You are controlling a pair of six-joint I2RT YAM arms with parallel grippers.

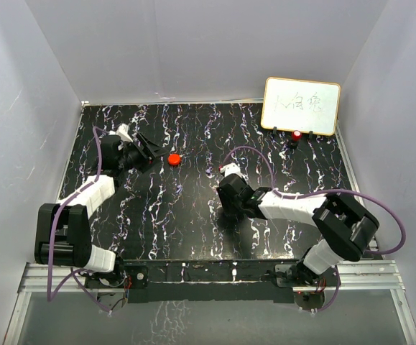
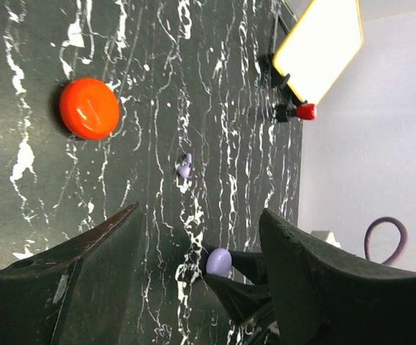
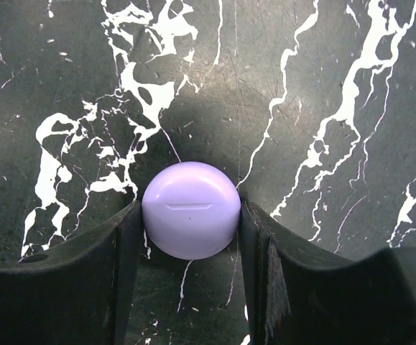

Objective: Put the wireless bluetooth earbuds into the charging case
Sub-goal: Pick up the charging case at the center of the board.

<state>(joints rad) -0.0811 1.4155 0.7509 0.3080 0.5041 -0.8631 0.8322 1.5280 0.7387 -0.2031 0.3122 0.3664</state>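
A pale purple round charging case (image 3: 190,208) sits on the black marbled table between the fingers of my right gripper (image 3: 190,215), which press on both its sides. The left wrist view shows that same purple case (image 2: 218,261) in the right gripper's black fingers. A tiny pale purple earbud (image 2: 185,167) lies on the table beyond it. A red round case (image 1: 174,159) (image 2: 88,108) rests just right of my left gripper (image 1: 150,152) (image 2: 200,215), which is open and holds nothing. In the top view my right gripper (image 1: 225,198) points down at mid-table and hides the purple case.
A whiteboard (image 1: 301,106) stands at the back right with a small red-capped object (image 1: 296,134) in front of it. White walls enclose the table (image 1: 193,230) on three sides.
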